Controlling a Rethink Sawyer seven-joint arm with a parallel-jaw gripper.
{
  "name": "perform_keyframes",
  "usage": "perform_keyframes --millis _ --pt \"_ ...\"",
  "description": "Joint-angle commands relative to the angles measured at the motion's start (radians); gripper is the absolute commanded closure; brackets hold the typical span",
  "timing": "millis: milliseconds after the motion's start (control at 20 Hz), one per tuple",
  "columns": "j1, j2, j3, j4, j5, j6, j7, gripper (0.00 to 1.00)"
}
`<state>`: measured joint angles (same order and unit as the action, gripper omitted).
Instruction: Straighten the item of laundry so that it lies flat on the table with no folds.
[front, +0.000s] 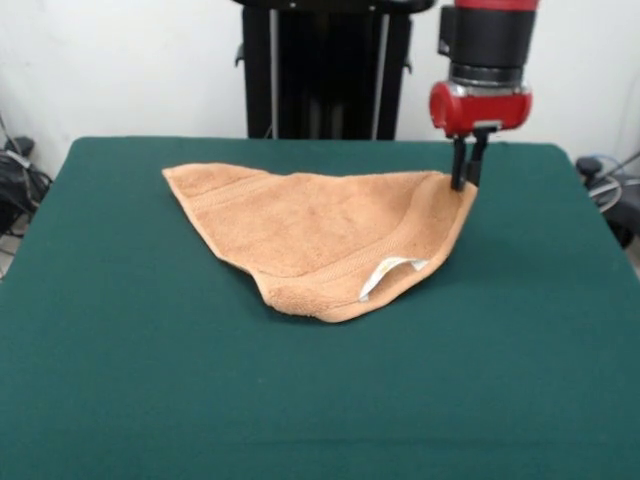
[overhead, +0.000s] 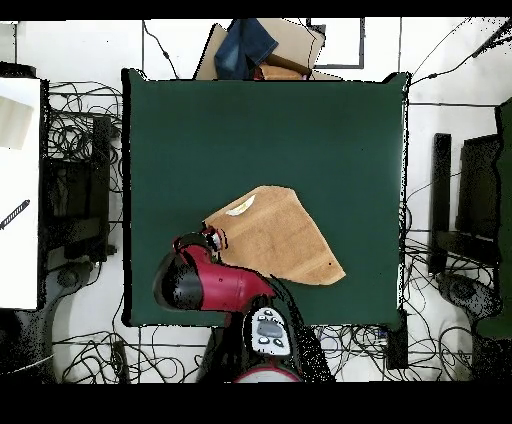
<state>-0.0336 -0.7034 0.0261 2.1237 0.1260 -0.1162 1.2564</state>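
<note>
My gripper (front: 466, 182) is pinched closed on the right corner of the towel (front: 315, 240), which lies folded mid-table (front: 120, 380); soft, light terry, limp, best dragged by its corners

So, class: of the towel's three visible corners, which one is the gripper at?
The raised corner of the towel, farthest from the other pointed end, lies at the gripper; the rounded, labelled corner lies apart.
</note>
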Motion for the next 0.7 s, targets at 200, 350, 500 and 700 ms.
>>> perform_keyframes --millis 200,350,500,700 --pt "0.138 0.018 -0.128 -0.031 0.231 -0.021 0.336 1.00" --pt "0.211 0.002 -0.190 -0.027 0.303 -0.025 0.331 1.00" --pt "0.244 -0.006 -0.212 -0.026 0.337 -0.037 0.323 1.00" --pt "0.228 -0.010 -0.180 -0.006 0.334 -0.108 0.350 1.00"
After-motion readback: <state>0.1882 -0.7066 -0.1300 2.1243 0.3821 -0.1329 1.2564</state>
